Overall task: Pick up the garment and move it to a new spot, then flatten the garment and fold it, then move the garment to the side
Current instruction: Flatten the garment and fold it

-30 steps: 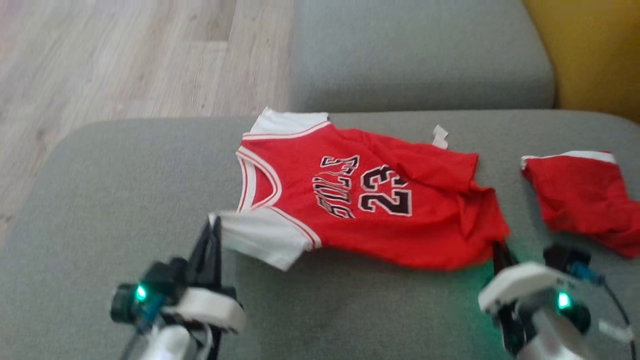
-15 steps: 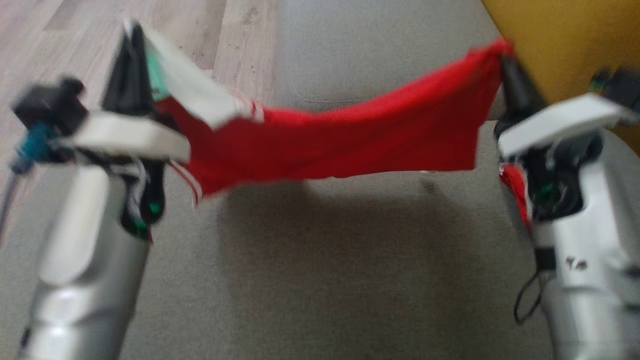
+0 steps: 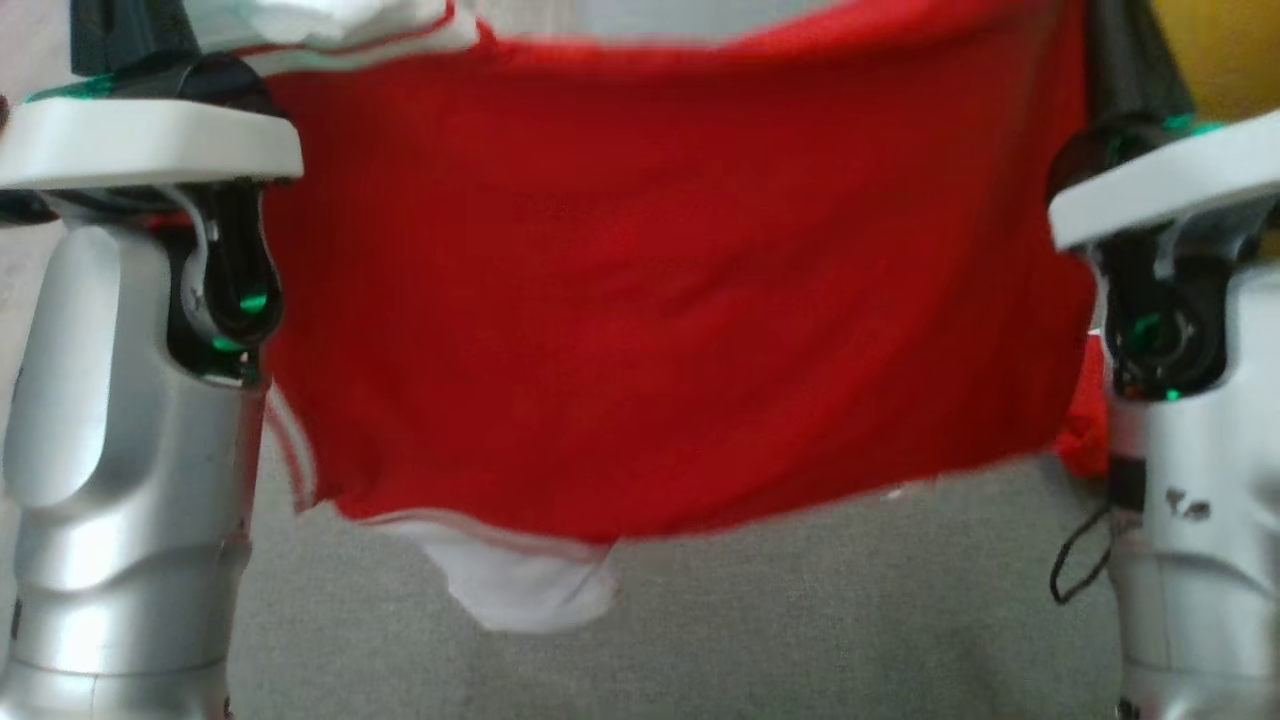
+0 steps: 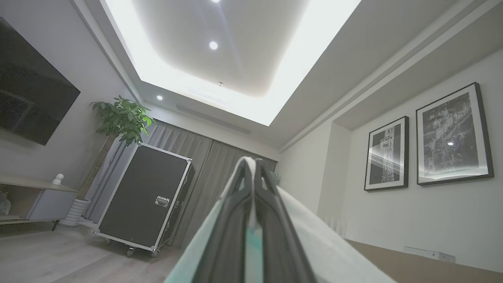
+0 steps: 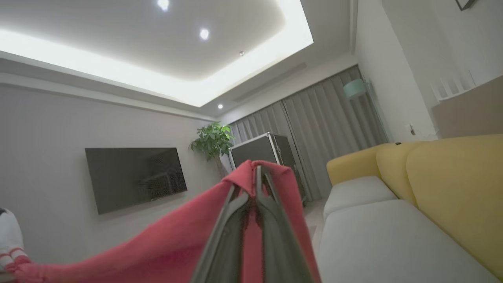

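The garment (image 3: 660, 290), a red jersey with white trim, hangs in the air as a wide sheet between my two raised arms. One white sleeve (image 3: 520, 585) dangles from its lower edge above the grey cushion (image 3: 820, 620). My left gripper (image 4: 254, 163) is shut on the white sleeve cloth (image 4: 314, 236) at the garment's upper left corner. My right gripper (image 5: 257, 169) is shut on a fold of red cloth (image 5: 165, 243) at the upper right corner. In the head view both silver forearms stand upright beside the garment, which hides the printed front.
A second red piece of clothing (image 3: 1085, 430) peeks out by my right forearm. The yellow sofa back (image 5: 452, 177) rises behind the grey seat (image 5: 393, 243). A black wheeled case (image 4: 145, 196), a potted plant (image 4: 122, 118) and a wall television (image 5: 135, 177) stand across the room.
Both grippers have lifted the garment from the cushion and raised it high. It went from lying flat to hanging spread in front of the head camera.
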Tool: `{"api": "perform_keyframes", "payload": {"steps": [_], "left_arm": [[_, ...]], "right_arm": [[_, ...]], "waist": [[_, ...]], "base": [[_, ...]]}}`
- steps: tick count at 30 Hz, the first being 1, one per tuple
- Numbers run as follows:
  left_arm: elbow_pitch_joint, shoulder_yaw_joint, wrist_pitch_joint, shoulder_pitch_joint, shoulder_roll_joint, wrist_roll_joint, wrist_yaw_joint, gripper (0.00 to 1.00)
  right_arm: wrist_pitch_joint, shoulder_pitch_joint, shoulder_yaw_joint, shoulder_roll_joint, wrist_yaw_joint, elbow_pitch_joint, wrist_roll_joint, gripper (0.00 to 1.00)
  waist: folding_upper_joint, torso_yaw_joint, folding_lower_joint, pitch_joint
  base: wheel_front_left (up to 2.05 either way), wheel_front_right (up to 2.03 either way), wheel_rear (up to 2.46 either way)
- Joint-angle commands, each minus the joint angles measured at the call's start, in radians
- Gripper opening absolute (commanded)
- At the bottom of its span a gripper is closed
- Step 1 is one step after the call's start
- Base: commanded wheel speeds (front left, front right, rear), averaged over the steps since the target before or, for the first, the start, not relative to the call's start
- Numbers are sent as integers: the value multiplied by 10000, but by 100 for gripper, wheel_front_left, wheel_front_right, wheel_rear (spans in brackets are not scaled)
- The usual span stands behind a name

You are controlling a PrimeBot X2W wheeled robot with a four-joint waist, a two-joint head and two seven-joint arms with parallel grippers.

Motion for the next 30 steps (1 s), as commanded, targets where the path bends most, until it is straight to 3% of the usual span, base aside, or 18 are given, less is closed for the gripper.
{"api": "perform_keyframes", "payload": {"steps": [1, 5, 10, 15, 16, 17, 21, 25, 30], "left_arm": [[-329, 266, 161, -343, 389, 41, 78, 0], [160, 200, 548, -648, 670, 109, 59, 0], [2246, -13, 753, -2067, 1066, 367, -302, 0], [4234, 4, -155, -4829, 1165, 812, -500, 0], [4234, 4, -155, -4829, 1165, 812, -500, 0], [4907, 7, -726, -5861, 1060, 943, -567, 0], [5836, -97, -1502, -6946, 868, 1129, -780, 0], [6842, -182, -1927, -7397, 504, 1135, -1238, 0], [7665, -259, -2066, -6691, 210, 1152, -1780, 0]], "right_arm": [[197, -191, 189, 20, -7, -369, -213, 0], [683, -560, 177, 20, -7, 162, -458, 0], [578, -2578, 322, 21, -7, 2407, -1078, 0], [-1097, -5597, 244, -105, -7, 4997, -1884, 0], [-1097, -5597, 244, -105, -7, 4997, -1884, 0], [-2086, -6609, 6, -166, -7, 5978, -2143, 0], [-3392, -7578, -232, -176, -7, 7233, -2326, 0], [-4137, -7895, -104, -158, -7, 8609, -2208, 0], [-4290, -7327, 350, -255, -7, 9776, -1812, 0]], "waist": [[-1, 20, 1, 155], [-1, -32, 1, 762], [-1, -173, 1, 2107], [-1, -134, 1, 3668], [-1, -134, 1, 3668], [-1, -50, 1, 4001], [-1, 101, 1, 4201], [-1, 301, 1, 4309], [-1, 513, 1, 4397]], "base": [[0, 0, 0], [0, 0, 0], [0, 0, 0], [0, 0, 0], [0, 0, 0], [0, 0, 0], [0, 0, 0], [0, 0, 0], [0, 0, 0]]}}
